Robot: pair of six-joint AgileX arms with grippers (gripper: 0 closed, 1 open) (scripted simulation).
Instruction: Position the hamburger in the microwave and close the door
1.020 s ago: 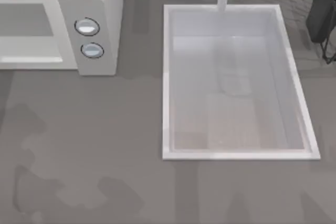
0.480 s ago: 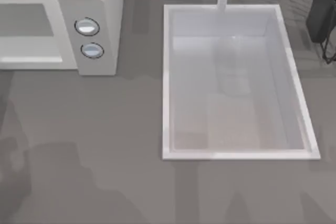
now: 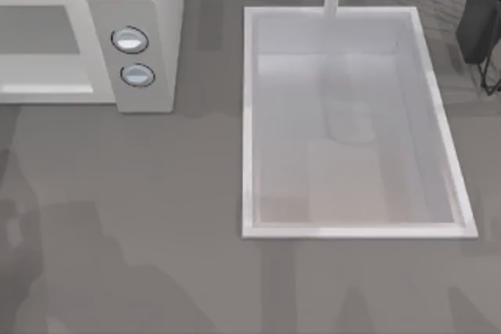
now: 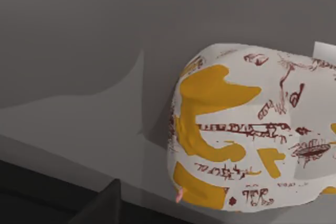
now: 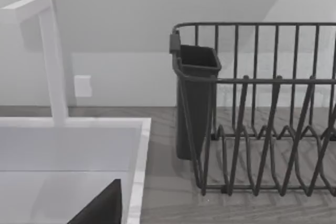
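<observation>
Up close: hamburger [image 4: 247, 129] lumpy, cream, orange-blotched; microwave [image 3: 141, 5] boxy.

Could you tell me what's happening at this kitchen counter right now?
The left wrist view looks closely at the hamburger, a cream lump with orange and brown markings resting on a grey surface. In the top view, the microwave stands at the left beside the sink. The right wrist view faces a dish rack.
</observation>
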